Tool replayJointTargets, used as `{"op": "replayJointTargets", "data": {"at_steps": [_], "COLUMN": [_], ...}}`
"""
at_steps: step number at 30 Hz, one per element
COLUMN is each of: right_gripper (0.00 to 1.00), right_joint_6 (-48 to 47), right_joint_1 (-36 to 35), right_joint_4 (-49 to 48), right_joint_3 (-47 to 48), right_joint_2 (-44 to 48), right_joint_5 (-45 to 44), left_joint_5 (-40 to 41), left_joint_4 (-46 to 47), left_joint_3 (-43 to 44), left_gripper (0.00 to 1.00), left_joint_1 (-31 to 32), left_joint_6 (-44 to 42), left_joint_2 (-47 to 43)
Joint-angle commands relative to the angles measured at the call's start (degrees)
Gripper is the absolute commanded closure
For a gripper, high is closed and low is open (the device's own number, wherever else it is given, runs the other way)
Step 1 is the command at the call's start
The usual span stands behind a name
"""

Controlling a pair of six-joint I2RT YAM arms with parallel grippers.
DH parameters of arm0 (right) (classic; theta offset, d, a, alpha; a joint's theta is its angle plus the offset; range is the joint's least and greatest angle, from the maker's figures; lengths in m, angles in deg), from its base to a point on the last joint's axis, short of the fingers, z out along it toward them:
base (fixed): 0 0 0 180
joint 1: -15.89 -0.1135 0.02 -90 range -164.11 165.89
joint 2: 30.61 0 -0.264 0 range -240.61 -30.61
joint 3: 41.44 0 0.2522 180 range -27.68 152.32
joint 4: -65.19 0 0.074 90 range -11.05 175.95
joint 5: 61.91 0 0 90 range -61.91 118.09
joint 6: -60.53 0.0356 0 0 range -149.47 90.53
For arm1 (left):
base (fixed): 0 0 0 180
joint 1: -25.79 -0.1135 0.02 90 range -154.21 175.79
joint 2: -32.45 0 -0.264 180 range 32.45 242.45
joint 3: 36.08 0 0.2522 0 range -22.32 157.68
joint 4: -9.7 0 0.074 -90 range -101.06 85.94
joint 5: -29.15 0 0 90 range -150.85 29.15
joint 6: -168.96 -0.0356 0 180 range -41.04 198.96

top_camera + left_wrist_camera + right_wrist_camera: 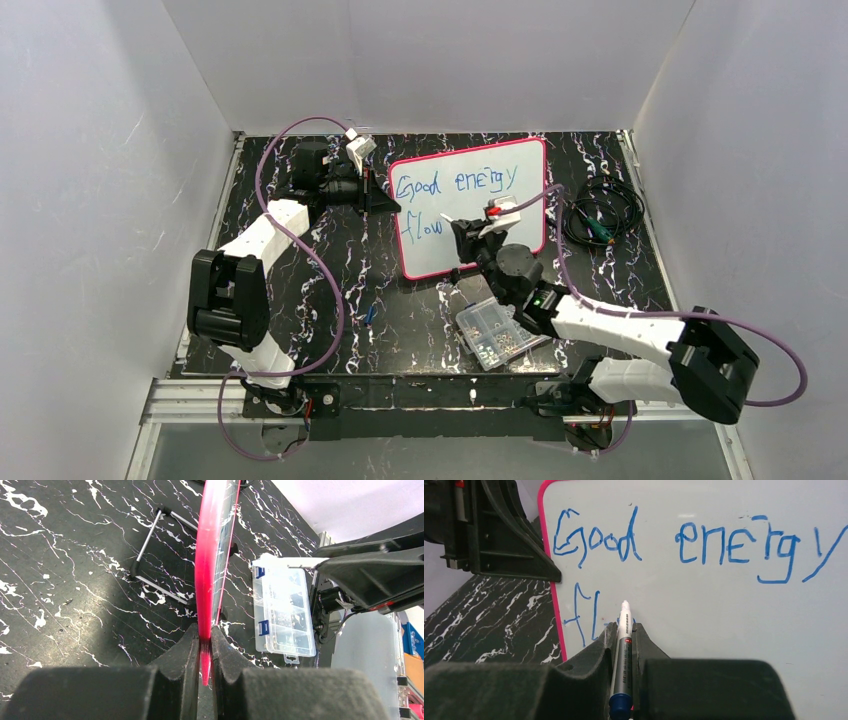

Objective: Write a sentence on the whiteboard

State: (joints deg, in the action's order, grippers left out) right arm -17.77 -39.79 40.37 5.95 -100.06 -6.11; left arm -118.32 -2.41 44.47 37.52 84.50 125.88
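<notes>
Whiteboard point(520, 215): edge seated between the left gripper point(205, 652) jaws, running forward from them; wire stand point(148, 541) to their left, parts box point(282, 612) to their right. Marker point(622, 650): lengthwise between the right gripper point(624, 630) jaws, tip ahead of them at the board, on the lower line of the sentence point(729, 547), upper line beyond.

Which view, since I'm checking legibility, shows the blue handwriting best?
Right wrist: the sentence fills the frame, large and sharp, though the marker hides part of line two. Top external shows both lines, but small. Left wrist sees the whiteboard edge-on, no writing.
</notes>
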Motion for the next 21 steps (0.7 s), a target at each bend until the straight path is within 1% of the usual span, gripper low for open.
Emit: {"op": "replayJointTargets", "data": {"at_steps": [1, 5, 21], "right_gripper": [0.99, 0.99, 0.99], "right_joint_6": [0.96, 0.34, -0.45], "right_joint_1": [-0.04, 0.12, 1.36], "right_joint_4": [0.32, 1.01, -2.06], "right_joint_3": [-1.1, -1.24, -0.04], "right_joint_2": [3.61, 2.74, -1.82], "right_joint_5": [-3.07, -4.29, -4.23], "left_joint_5": [-2.2, -2.2, -2.29], "left_joint_4": [0.9, 0.9, 0.9], "left_joint_3": [0.74, 0.72, 0.67], "left_gripper": [1.0, 1.0, 1.0], "left_joint_1": [-0.23, -0.21, -0.21], "left_joint_6": [-0.08, -0.07, -0.09], "left_joint_2": [-4.52, -4.58, -4.66]}}
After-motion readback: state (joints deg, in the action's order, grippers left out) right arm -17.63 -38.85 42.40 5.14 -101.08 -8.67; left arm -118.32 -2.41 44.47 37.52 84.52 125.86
